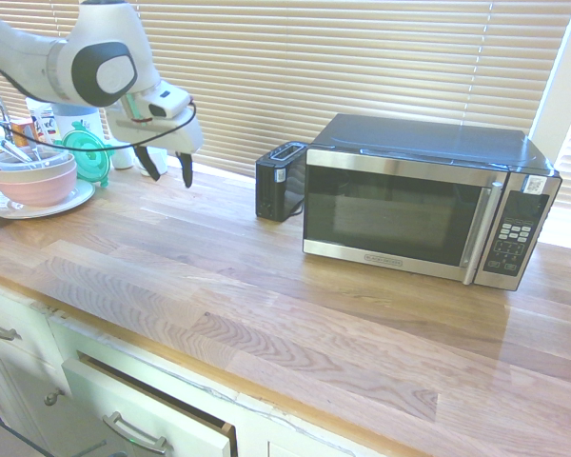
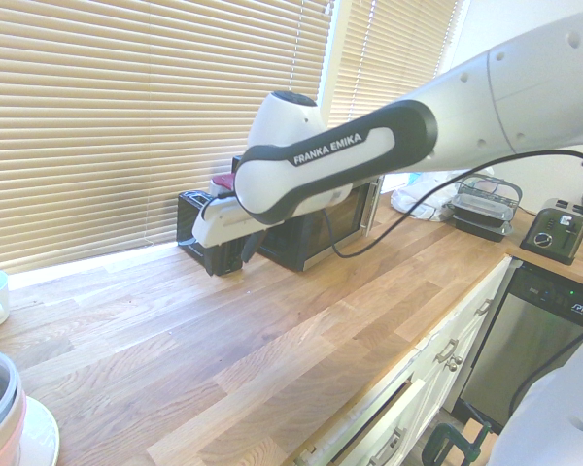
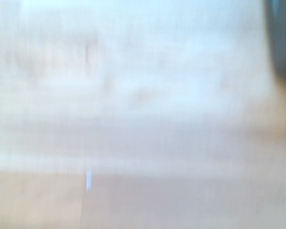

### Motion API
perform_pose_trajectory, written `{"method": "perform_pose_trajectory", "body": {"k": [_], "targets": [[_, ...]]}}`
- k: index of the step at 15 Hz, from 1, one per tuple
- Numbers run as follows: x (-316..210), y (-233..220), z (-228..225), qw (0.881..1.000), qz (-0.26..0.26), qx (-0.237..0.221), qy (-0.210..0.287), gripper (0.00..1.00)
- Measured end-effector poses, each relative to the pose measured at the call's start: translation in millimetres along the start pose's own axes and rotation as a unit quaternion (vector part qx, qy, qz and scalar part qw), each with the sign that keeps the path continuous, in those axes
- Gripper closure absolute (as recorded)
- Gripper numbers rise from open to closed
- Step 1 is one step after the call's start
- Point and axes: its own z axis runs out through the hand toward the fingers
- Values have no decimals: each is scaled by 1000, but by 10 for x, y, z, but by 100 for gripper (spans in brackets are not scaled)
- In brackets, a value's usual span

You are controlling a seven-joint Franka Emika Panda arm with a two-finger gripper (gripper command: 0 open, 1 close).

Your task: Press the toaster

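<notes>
Kitchen countertop [image 1: 219, 314] of pale wood strips, lit by daylight beneath lowered horizontal blinds [image 1: 295, 67]. Standing upright near the window, just beside the Black+Decker microwave [image 1: 409, 205]: the narrow black toaster [image 1: 271, 190], with long slot facing up and silver rim catching the light. Seen on the side of the toaster away from the microwave, raised above the wood: the Franka gripper [image 1: 172, 181], tilted, with both dark fingers spread apart and nothing grasped between them. Partly blocked in the second exterior view by the gripper, the toaster; too much overlap there to tell the exact gap, but clearly apart in the first.

Gathered at the far end of the counter: nested mixing bowls [image 1: 36, 181], pink the outermost, on a white plate [image 1: 52, 205], with a round teal lid [image 1: 88, 157] upright behind. Below, in pale cabinetry, a drawer [image 1: 147, 409] slightly pulled out. Visible from the opposite side: a second, dark two-slot toaster [image 2: 556, 235] on the adjoining counter, well apart from the first, above a stainless-steel dishwasher [image 2: 534, 335]. Close up from the wrist, blurred wood grain and a dark, unidentifiable shape [image 3: 283, 40] in one corner.
</notes>
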Motion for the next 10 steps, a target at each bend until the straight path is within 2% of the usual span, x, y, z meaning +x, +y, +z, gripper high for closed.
{"method": "perform_pose_trajectory", "body": {"k": [5,10], "targets": [[650,-16,-107,999,36,13,33,0],[1029,-16,-49,997,54,16,50,0]]}}
